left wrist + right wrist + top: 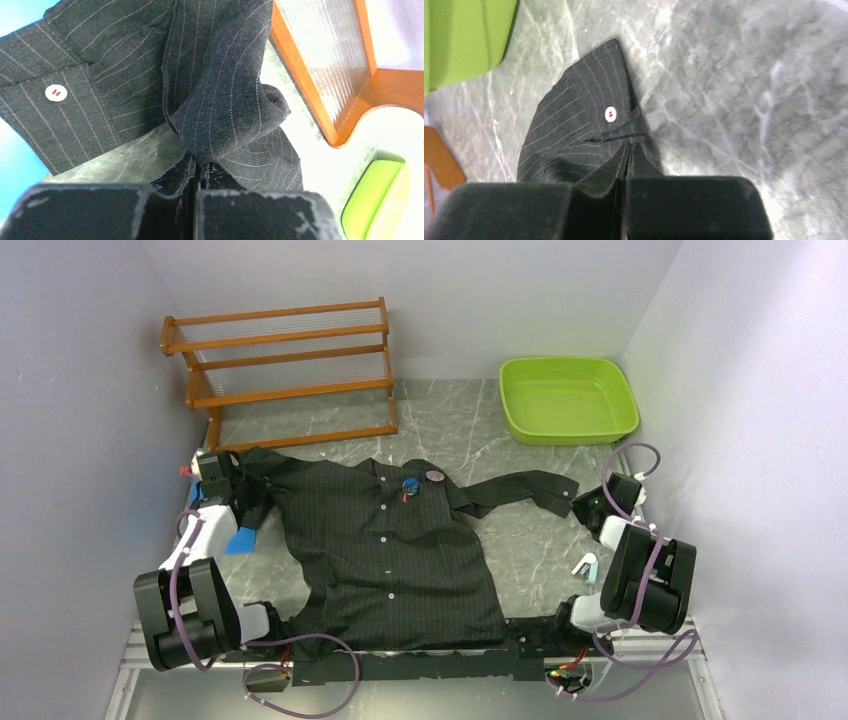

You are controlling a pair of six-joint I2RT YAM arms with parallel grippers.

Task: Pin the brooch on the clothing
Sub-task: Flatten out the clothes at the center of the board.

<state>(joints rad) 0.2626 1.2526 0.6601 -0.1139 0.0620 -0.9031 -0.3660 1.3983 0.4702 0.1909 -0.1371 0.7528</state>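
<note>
One black pinstriped shirt (400, 560) lies flat and face up on the marble-patterned table (540, 540). Its long axis runs from the collar at the far end to the hem by the arm bases, so the collar points away from the arms. The two sleeves spread sideways: the right one is stretched out straight, the left one is bunched.

Two small items lie by the collar, a small blue object (408, 486) on the shirt front and a round brown disc (436, 476) just right of it. I cannot tell which one is the brooch.

There are two grippers, one at each sleeve end. The left gripper (197, 172) has its fingers pressed together on a fold of the left sleeve, with one white cuff button (56, 92) nearby. The right gripper (628, 155) is clamped on the edge of the right cuff, just below its single white button (610, 114).

One wooden rack (290, 391) stands beyond the shirt's left shoulder. One green basin (568, 435) sits beyond the right sleeve. One blue scrap (240, 540) lies against the shirt's left side, and one small white object (585, 564) lies nearer the arms than the right cuff.
</note>
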